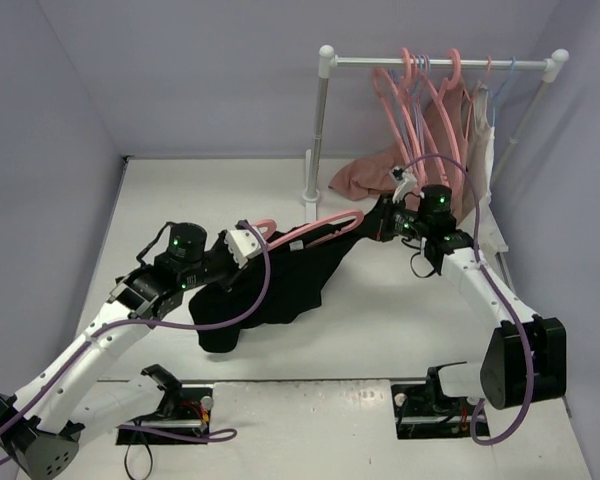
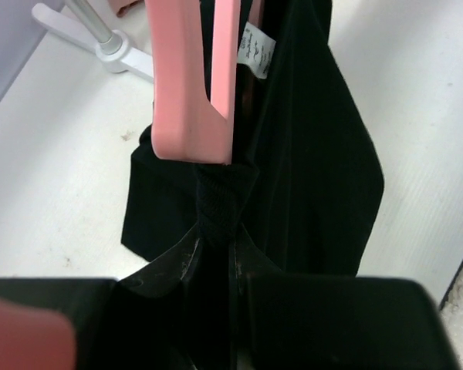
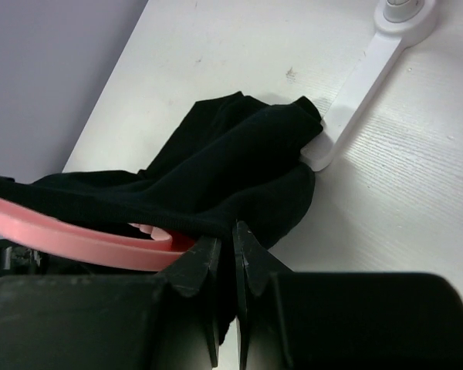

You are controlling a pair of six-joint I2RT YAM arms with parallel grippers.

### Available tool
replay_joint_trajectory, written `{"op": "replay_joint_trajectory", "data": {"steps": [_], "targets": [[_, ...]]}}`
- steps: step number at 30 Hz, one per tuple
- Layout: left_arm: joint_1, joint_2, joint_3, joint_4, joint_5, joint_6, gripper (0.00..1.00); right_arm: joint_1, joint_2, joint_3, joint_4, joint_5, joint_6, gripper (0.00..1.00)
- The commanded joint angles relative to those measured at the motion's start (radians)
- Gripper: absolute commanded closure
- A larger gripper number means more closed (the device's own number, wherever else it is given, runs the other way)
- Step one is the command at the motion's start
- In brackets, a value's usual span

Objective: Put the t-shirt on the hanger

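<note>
The black t-shirt (image 1: 280, 278) hangs stretched between my two grippers, its lower part resting on the table. The pink hanger (image 1: 325, 225) lies along its upper edge, partly inside the fabric. My left gripper (image 1: 248, 241) is shut on the shirt's left end. In the left wrist view its jaws (image 2: 214, 239) pinch a ribbed black edge just below the hanger (image 2: 189, 92), with a white label (image 2: 256, 50) beyond. My right gripper (image 1: 382, 222) is shut on the shirt's right end. In the right wrist view the gripper (image 3: 233, 233) holds the fabric (image 3: 231, 158) over the hanger (image 3: 77, 237).
A white clothes rack (image 1: 440, 62) stands at the back right with several pink hangers (image 1: 420, 95), thin pale-blue hangers (image 1: 510, 70), a dusty-pink garment (image 1: 365, 175) and a white garment (image 1: 480, 140). Its left base foot (image 3: 359, 85) lies just behind the shirt's middle.
</note>
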Motion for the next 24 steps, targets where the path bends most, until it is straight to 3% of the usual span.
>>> {"op": "replay_joint_trajectory", "data": {"steps": [1,11,24], "targets": [[0.016,-0.006,0.043,-0.188,-0.277,0.027,1.0,-0.129,0.003,0.126,0.02,0.192,-0.065,0.96],[-0.077,0.083,0.093,-0.269,-0.514,0.048,1.0,-0.13,-0.019,0.224,-0.025,0.192,-0.081,1.0],[-0.134,0.087,0.06,-0.271,-0.571,0.05,1.0,-0.207,0.023,0.276,-0.077,0.178,-0.122,0.99]]}}
